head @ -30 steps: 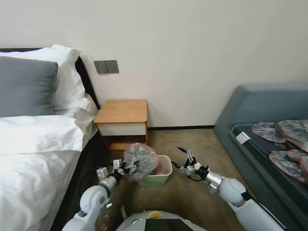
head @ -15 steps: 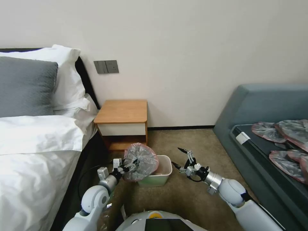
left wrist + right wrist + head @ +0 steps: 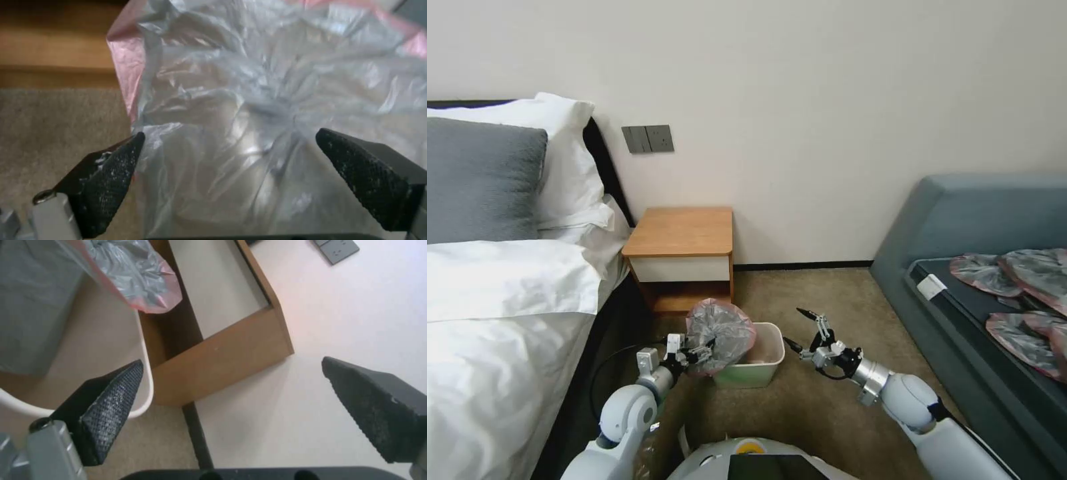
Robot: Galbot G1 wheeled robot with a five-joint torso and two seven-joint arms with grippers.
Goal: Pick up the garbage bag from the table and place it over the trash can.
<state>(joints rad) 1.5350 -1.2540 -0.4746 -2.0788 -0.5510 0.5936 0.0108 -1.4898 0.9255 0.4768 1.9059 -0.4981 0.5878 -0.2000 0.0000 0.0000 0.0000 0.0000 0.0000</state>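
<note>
Garbage bag draped over the trash can edge nearest the bed, below the table. Left gripper at the bag, fingers spread wide around the plastic. Right gripper beside the can's opposite side, fingers spread, empty.

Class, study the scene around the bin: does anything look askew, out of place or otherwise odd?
Yes. The garbage bag is bunched and lopsided, draped over only the bed-side end of the trash can, not spread around its rim. The open left gripper sits against it. Several flat bags lie strewn on the sofa.
</note>
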